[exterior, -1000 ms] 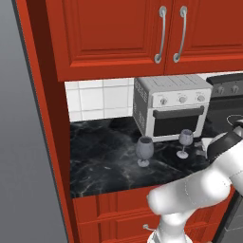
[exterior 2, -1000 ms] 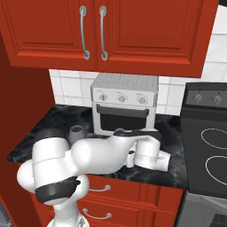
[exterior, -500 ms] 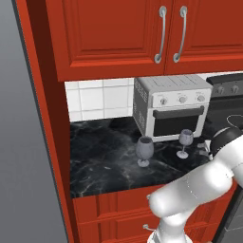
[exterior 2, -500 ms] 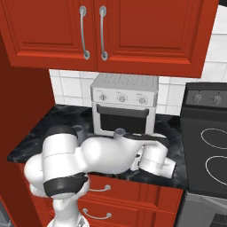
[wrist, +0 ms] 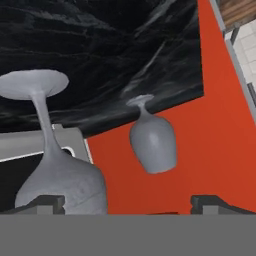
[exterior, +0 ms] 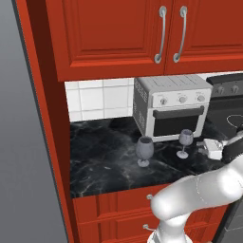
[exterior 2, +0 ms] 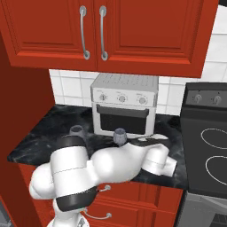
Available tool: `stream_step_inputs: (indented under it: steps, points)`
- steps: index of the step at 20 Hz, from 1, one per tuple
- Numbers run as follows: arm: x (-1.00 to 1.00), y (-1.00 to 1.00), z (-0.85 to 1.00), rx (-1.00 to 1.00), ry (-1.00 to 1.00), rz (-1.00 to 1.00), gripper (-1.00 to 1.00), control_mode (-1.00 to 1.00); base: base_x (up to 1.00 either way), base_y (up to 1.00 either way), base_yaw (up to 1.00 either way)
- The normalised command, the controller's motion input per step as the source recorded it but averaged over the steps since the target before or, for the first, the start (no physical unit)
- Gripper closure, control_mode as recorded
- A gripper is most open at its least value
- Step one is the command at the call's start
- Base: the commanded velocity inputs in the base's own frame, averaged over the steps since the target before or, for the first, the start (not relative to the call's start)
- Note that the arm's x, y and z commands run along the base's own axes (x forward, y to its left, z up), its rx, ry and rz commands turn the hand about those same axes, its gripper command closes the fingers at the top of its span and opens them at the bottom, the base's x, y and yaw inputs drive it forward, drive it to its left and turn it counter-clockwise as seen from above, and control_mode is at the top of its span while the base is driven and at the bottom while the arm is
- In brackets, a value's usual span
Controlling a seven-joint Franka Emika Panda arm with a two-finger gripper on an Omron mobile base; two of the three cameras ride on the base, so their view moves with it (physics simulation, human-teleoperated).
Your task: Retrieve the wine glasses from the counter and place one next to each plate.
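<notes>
Pincer [wrist: 128, 202] spread wide, holding nothing | two wine glasses [exterior: 144, 150] upright on tabletop [exterior: 102, 156] before toaster oven [exterior: 172, 110] | I judge them light, fragile, slippery | I'd grip the nearer bowl gently.

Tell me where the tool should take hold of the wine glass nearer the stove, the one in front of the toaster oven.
Probably the thin stem, or low on the bowl. The nearer wine glass stands upright on the counter, so a level approach from the stove side suits it. The open tool already faces it from there. The toaster oven stands behind it and the other glass is on the far side.
</notes>
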Motion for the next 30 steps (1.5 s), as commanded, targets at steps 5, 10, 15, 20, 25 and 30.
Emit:
stream_step_inputs:
  steps: [5, 10, 15, 20, 25, 30]
  points:
    - [0.02, 0.00, -0.07, -0.01, -0.05, -0.08, -1.00, -1.00, 0.00, 0.00, 0.00]
    - [0.00, 0.10, -0.03, -0.04, -0.15, -0.08, -1.00, -1.00, 0.00, 0.00, 0.00]
    - [0.00, 0.24, 0.00, -0.07, -0.19, -0.13, -1.00, -1.00, 0.00, 0.00, 0.00]
    - [0.00, 0.21, 0.00, -0.03, -0.07, -0.14, -1.00, -1.00, 0.00, 0.00, 0.00]
    - [0.00, 0.08, 0.00, 0.00, 0.10, -0.09, -1.00, -1.00, 0.00, 0.00, 0.00]
    - [0.00, 0.00, 0.00, 0.00, 0.16, -0.05, -1.00, -1.00, 0.00, 0.00, 0.00]
